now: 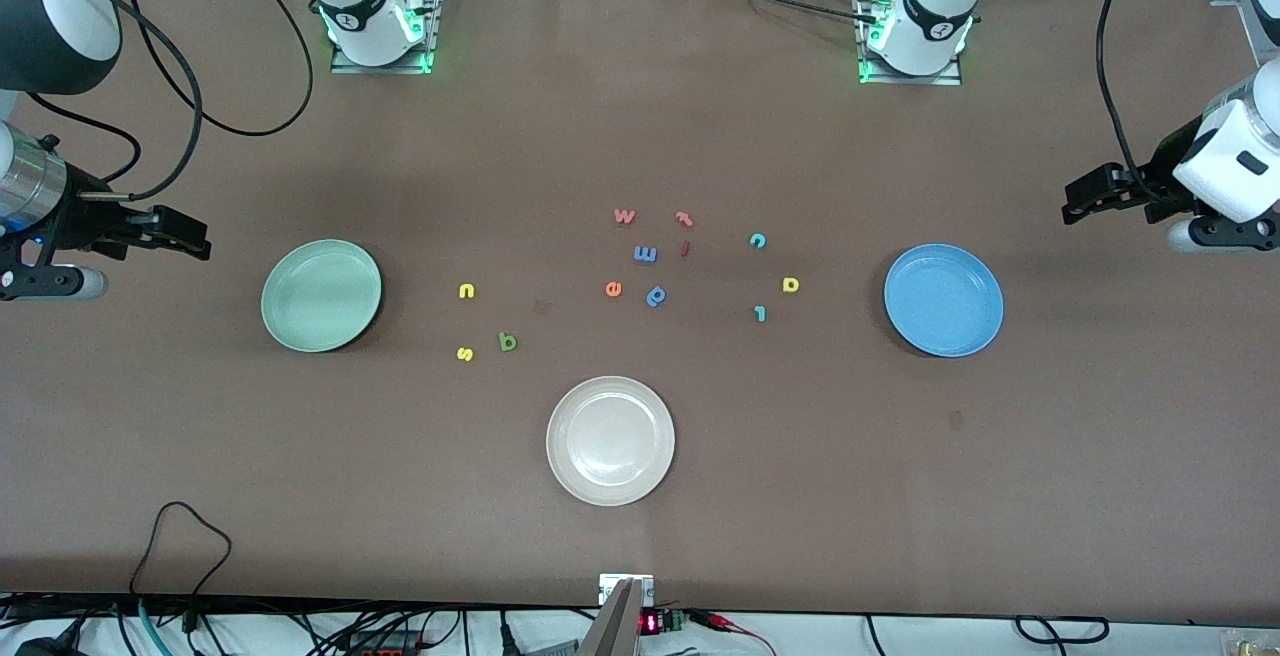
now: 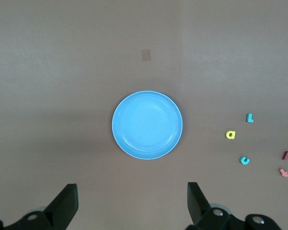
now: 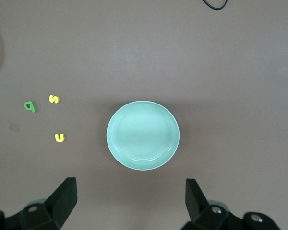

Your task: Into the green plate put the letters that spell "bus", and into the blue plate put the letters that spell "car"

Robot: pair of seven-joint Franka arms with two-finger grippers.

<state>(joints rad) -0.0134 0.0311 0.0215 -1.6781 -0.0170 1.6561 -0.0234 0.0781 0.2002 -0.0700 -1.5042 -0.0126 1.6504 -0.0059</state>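
The left gripper (image 2: 129,203) is held wide open over the round sky-blue plate (image 2: 147,124); the right gripper (image 3: 129,201), equally wide, over the round mint-green plate (image 3: 143,135).

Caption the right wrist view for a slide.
Right gripper, jaws open, above the empty green plate; green "b", yellow "s", "u" beside it.

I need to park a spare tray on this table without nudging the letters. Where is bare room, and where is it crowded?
Bare table lies between the arm bases and the letters, and along the camera edge on both sides of the white plate. It is crowded from the yellow u across to the yellow a, between the green plate and the blue plate.
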